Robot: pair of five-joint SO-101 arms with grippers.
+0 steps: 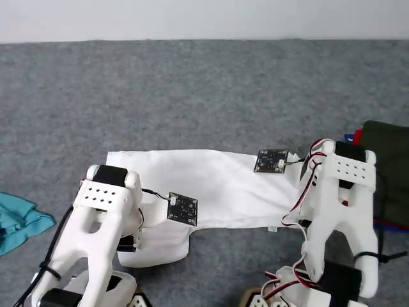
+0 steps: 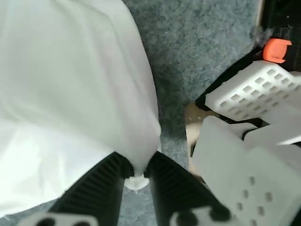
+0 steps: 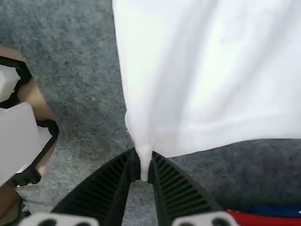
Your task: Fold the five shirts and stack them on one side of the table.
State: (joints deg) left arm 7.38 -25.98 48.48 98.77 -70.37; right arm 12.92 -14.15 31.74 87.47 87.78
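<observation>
A white shirt (image 1: 211, 185) lies spread across the grey carpeted table, between the two arms. In the left wrist view my left gripper (image 2: 136, 176) is shut on a pinched edge of the white shirt (image 2: 70, 94), the cloth bunched between its black fingers (image 2: 106, 181). In the right wrist view my right gripper (image 3: 143, 172) is shut on another edge of the white shirt (image 3: 211, 70), with a thin fold squeezed between the ribbed fingers (image 3: 171, 181). In the high view the white arm bodies hide both grippers.
A teal shirt (image 1: 18, 220) lies crumpled at the left edge. Dark, red and blue cloth (image 1: 390, 169) is piled at the right edge. My left arm's white base (image 2: 249, 122) stands close to my left gripper. The far half of the table is bare grey carpet (image 1: 204, 96).
</observation>
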